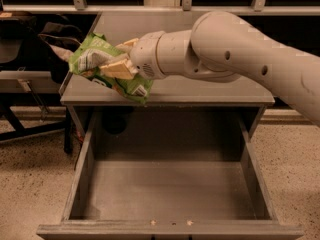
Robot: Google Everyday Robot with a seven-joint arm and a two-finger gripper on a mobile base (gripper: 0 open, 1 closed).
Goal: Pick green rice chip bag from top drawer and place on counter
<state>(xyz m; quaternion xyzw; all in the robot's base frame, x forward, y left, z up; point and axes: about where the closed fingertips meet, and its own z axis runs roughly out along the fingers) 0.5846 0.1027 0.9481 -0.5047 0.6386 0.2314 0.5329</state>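
Currently the green rice chip bag (pixel 89 60) is at upper left of frame, raised out of the open top drawer (pixel 170 230), over the worktop's (pixel 210 91) left front corner. My fingers (pixel 119 70) are clenched around it.

Jaws tight on green rice chip bag (pixel 89 59) over counter (pixel 210 91), front-left corner (top drawer (pixel 170 230) open)

The arm (pixel 235 49) is a smooth, rounded off-white shell with two small dark holes. Its paler cylindrical wrist (pixel 160 54) ends in the tool (pixel 119 59), with flat tan fingers (pixel 117 70), above the desk's (pixel 210 91) front left corner.
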